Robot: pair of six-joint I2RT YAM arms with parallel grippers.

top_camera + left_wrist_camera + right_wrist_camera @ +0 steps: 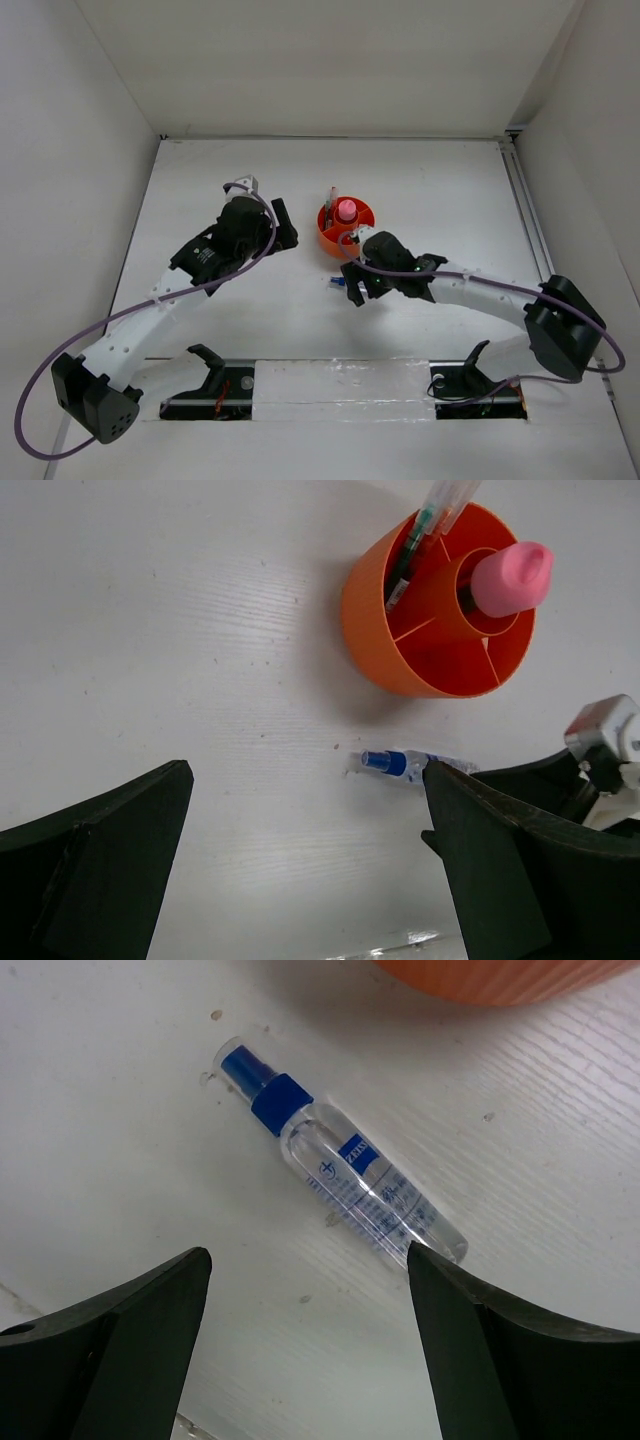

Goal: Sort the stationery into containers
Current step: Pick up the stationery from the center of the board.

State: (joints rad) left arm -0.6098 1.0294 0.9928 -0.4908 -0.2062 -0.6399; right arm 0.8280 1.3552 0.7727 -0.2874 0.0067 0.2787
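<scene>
The white surface (pixel 450 190) carries one thing that is not yet put away. The orange organizer (pixel 375 630) stands near its middle. In the organizer's central well a pink tube (pixel 512 577) stands upright, and a few pens (pixel 420 530) lean in an outer compartment, their tops sticking out past the rim.

The left gripper (pixel 305 870) hangs off to the side of the organizer, spread wide and holding nothing. The right gripper (pixel 308 1260) is also released and empty. It is low over the surface, just on the near side of the organizer.

The last loose item is a small clear bottle with a blue cap (pixel 340 1165). It lies flat on the surface just beside the organizer's wall, and it sits slantwise ahead of the right gripper's two fingers. Its bottom end comes very close to one finger. I cannot tell whether they touch.

The likely next step is picking up this bottle, and that is where it could go wrong. The bottle is round and slick, and it lies crooked to the fingers. If they close without squaring up, it may spin, roll away or squirt out. The organizer is close by, so a nudge could shift it. Lowering the bottle in carelessly could also knock the pens.
</scene>
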